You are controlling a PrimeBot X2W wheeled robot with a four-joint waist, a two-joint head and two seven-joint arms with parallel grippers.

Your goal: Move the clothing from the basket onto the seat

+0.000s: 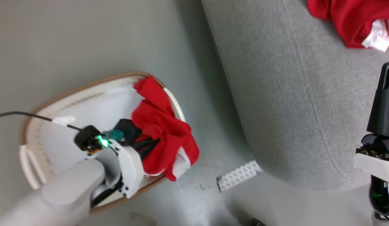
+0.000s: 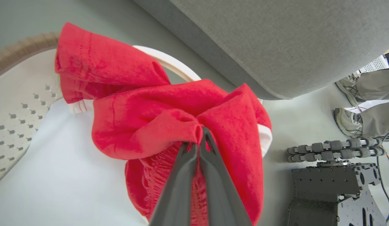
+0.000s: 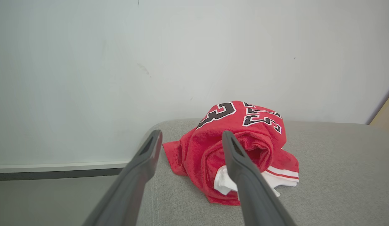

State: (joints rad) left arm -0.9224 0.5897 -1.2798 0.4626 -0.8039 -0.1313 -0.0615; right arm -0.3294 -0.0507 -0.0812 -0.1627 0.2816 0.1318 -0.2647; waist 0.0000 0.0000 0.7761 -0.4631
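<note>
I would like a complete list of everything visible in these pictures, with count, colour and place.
Cream perforated plastic basket with brown rim: one, cream, on the floor.
Large light grey fabric seat: one, grey, beside the basket.
Soft red fabric garment with white trim: one, red, draped over the basket's rim.
Red jersey with black-and-white numbers: one, red, crumpled on the seat.
Pale white pad: one, white, inside the basket.
White dotted strip: one, white, on the floor by the seat.
Person's grey shoes: two, grey, on the floor.
Robot's dark wheeled base: one, dark grey, on the floor.
Left end effector: one, dark, shut on the garment.
Right end effector: one, dark, open above the seat.
</note>
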